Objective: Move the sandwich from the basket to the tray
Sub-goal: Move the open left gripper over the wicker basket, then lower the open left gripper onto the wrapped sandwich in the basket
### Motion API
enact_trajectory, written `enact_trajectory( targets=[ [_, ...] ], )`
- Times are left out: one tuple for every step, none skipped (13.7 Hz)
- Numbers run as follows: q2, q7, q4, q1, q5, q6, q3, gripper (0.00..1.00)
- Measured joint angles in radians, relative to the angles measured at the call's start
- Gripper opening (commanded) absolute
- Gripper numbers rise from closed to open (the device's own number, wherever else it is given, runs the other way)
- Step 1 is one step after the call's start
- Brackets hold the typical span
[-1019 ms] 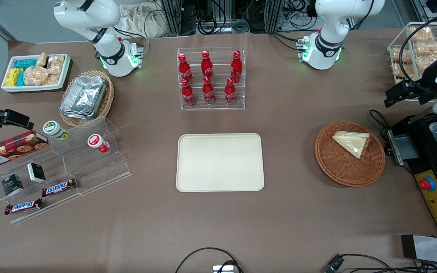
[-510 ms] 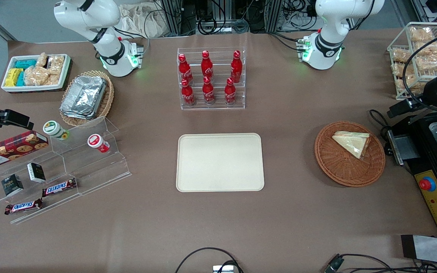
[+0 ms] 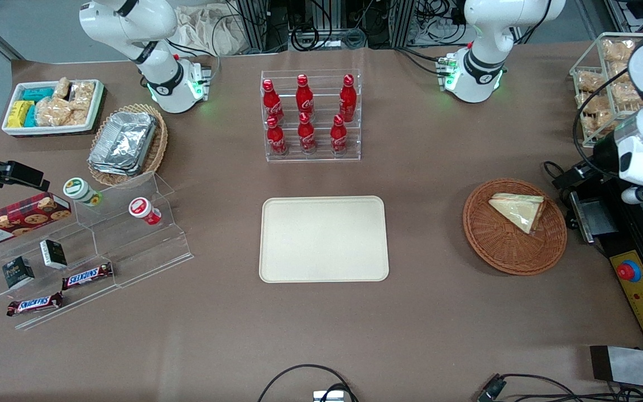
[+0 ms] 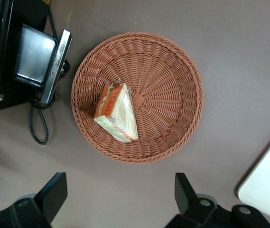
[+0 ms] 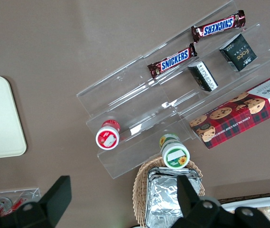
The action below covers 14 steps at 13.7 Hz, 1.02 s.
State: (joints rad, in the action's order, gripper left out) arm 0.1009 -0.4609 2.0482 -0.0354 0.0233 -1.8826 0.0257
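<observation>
The tray (image 3: 324, 239) lies flat at the middle of the surface (image 3: 427, 312), its long sides running along the surface's length, nearer to the front camera than the clear rack of red bottles (image 3: 310, 116). Well apart from the tray, toward the working arm's end of the surface, sits the round basket (image 3: 500, 245), and the sandwich (image 3: 517, 211) lies in it, off centre, in the part of the basket farther from the front camera and close to the rim that faces the black machine (image 3: 642, 245) at that end. The wedge lies flat on the wicker with its long axis roughly along the surface's length: its pointed tip aims toward the tray, while its broad end, where the orange and green filling shows, faces the black machine. In the left wrist view the sandwich (image 4: 116, 113) shows beside the woven hub of the basket (image 4: 172, 85), with the orange filling edge on the side toward the machine's metal flap (image 4: 35, 59). A corner of the tray (image 4: 267, 187) also shows in that view, apart from the basket. The end effector (image 4: 118, 199) hangs above the surface just outside the basket's rim, its two dark fingers (image 4: 54, 192) spread wide with bare surface between them, touching nothing. In the front view, the working arm's white wrist (image 3: 642, 156) stands over the black machine, beside the basket.
</observation>
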Motion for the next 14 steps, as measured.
enact_trajectory(
  targets=[
    [0.016, -0.034, 0.051, -0.001, 0.0, -0.058, 0.002, 1.0],
    [0.027, -0.054, 0.092, -0.002, 0.0, -0.101, 0.005, 1.0],
    [0.034, -0.066, 0.122, -0.003, 0.0, -0.13, 0.006, 1.0],
    [0.037, -0.075, 0.141, -0.004, 0.001, -0.149, 0.008, 1.0],
    [0.038, -0.089, 0.156, -0.005, 0.002, -0.17, 0.011, 1.0],
    [0.038, -0.108, 0.17, -0.005, 0.002, -0.191, 0.018, 1.0],
    [0.038, -0.126, 0.185, -0.006, 0.006, -0.212, 0.026, 1.0],
    [0.037, -0.141, 0.201, -0.007, 0.011, -0.233, 0.032, 1.0],
    [0.035, -0.152, 0.219, -0.008, 0.014, -0.259, 0.038, 1.0],
    [0.032, -0.16, 0.238, -0.012, 0.016, -0.287, 0.045, 1.0],
    [0.027, -0.162, 0.258, -0.019, 0.017, -0.319, 0.053, 1.0],
    [0.019, -0.162, 0.277, -0.026, 0.019, -0.353, 0.057, 1.0],
    [0.004, -0.162, 0.293, -0.032, 0.021, -0.39, 0.059, 1.0],
    [-0.015, -0.162, 0.309, -0.034, 0.026, -0.43, 0.06, 1.0]
  ],
)
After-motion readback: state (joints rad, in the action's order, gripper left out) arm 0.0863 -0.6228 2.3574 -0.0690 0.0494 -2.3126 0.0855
